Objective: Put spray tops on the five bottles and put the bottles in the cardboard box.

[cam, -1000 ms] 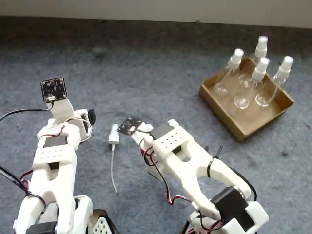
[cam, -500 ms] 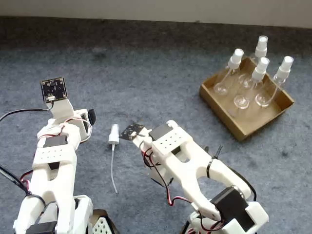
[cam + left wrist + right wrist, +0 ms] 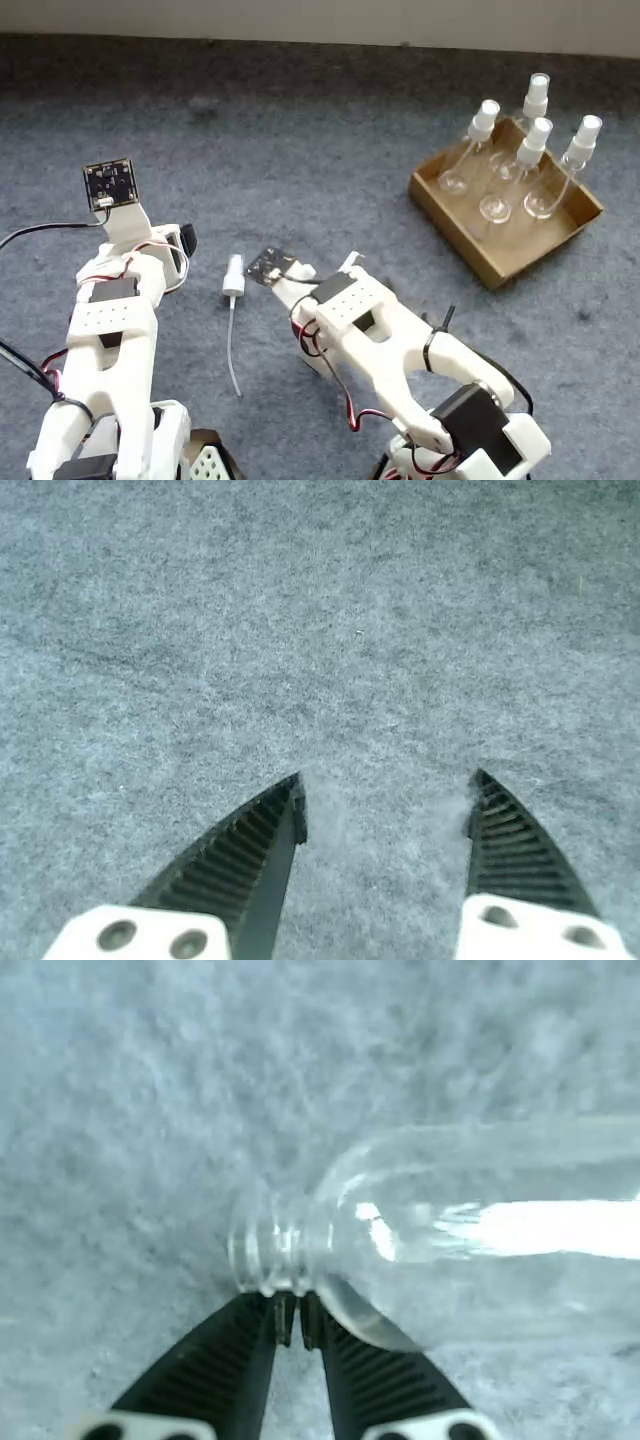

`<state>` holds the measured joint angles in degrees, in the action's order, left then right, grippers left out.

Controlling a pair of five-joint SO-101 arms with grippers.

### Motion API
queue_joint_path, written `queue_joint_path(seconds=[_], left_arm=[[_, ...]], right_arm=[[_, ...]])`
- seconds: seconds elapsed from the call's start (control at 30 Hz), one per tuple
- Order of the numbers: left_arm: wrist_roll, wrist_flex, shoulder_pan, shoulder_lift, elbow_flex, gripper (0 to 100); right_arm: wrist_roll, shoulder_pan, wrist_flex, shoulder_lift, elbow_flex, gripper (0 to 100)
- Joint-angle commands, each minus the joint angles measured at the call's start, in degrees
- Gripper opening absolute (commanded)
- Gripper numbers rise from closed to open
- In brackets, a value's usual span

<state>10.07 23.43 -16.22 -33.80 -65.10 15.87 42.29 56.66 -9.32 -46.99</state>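
A clear, capless bottle [image 3: 470, 1230] lies on its side on the grey carpet, its threaded neck [image 3: 262, 1255] right at the tips of my right gripper [image 3: 297, 1305]. The black fingers are shut together below the neck and do not hold it. My right arm [image 3: 350, 300] is low over the carpet at the centre. A loose white spray top [image 3: 233, 276] with a long thin tube lies just to its left. My left gripper [image 3: 385, 780] is open over bare carpet. The cardboard box [image 3: 450, 222] at the right holds several bottles [image 3: 538, 140] fitted with spray tops.
My left arm [image 3: 115, 320] stands at the left, its gripper beside the spray top. A pale wall runs along the carpet's far edge. Bare carpet lies between the arms and the box.
My right arm's wrist has turned a little and sunk lower beside the spray top. The left arm, the spray top and the box have stayed put.
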Motion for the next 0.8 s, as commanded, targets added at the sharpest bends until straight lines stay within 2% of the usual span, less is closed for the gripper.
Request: queue_joint_path(seconds=[0.0,0.43,0.67,0.77], left_arm=[[0.44,-1.14,-0.57,-1.80,0.40,24],[0.44,-1.14,-0.57,-1.80,0.31,24],[0.44,-1.14,-0.57,-1.80,0.40,24],[0.44,-1.14,-0.57,-1.80,0.48,24]], right_arm=[[-6.77,0.66,-6.20,-2.42,0.57,0.5],[-14.51,0.22,-21.41,-2.42,0.84,0.5],[-15.03,-0.04,-21.14,-3.12,0.92,0.5],[-13.10,-2.24,-15.96,-3.30,1.36,0.5]])
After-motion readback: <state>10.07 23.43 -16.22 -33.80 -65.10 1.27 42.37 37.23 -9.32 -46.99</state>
